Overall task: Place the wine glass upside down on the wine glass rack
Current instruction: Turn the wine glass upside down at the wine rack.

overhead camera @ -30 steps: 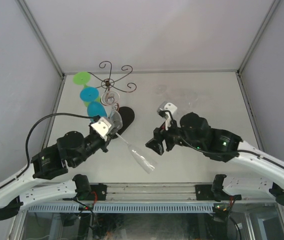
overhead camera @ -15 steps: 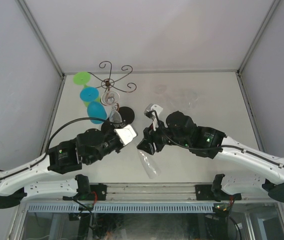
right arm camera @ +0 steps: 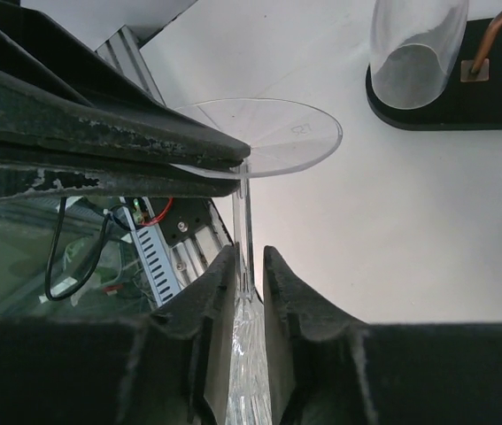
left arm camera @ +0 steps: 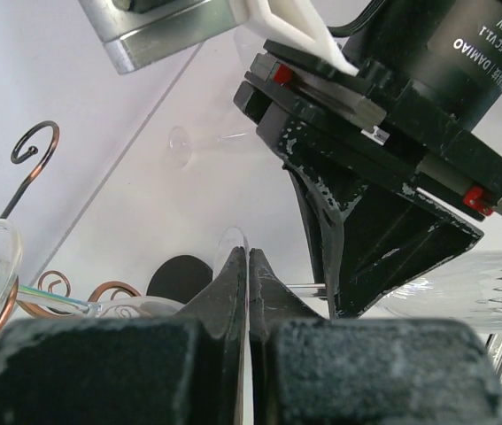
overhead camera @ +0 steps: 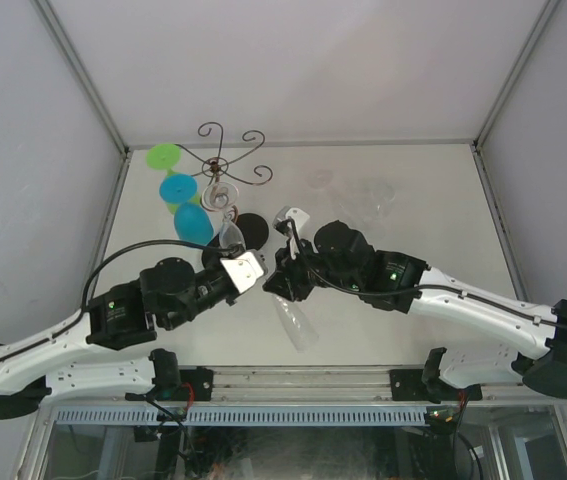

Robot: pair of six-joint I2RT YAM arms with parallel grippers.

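Observation:
A clear wine glass (overhead camera: 295,325) lies nearly level above the table's front middle, bowl toward the front. My left gripper (overhead camera: 256,276) is shut on the rim of its flat foot (right arm camera: 277,133), seen edge-on in the left wrist view (left arm camera: 230,241). My right gripper (overhead camera: 277,284) is narrowly open around the stem (right arm camera: 244,226), which touches one finger with a small gap to the other. The wine glass rack (overhead camera: 221,165) stands at the back left, its black base (overhead camera: 250,229) just beyond both grippers; its scrolls (left arm camera: 34,149) show in the left wrist view.
A green-footed glass (overhead camera: 165,155), a blue glass (overhead camera: 178,188) and a clear glass (overhead camera: 221,195) hang on the rack. The clear one also shows in the right wrist view (right arm camera: 414,44). Clear glasses (overhead camera: 363,195) lie at the back right. The table's front rail (overhead camera: 293,380) is close below.
My left gripper has carried the glass right toward the middle. My right gripper has moved left and come around the stem.

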